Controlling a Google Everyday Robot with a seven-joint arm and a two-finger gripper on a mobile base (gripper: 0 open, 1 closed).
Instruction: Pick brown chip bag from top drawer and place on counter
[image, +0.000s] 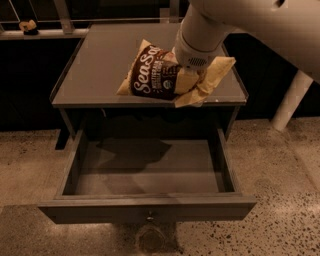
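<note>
The brown chip bag (152, 74), dark brown with tan ends and white script lettering, hangs tilted above the front right part of the grey counter (100, 65). My gripper (192, 82) is shut on the bag's right end, and my pale arm comes down from the upper right and hides part of the bag. The top drawer (145, 170) stands pulled open below the counter. Its inside holds nothing, and its small round knob (149, 217) shows at the centre of the front panel.
The counter has a thin raised edge. A dark rail runs behind it with a small tan object (27, 26) at the far left. A pale post (290, 100) stands on the speckled floor at the right.
</note>
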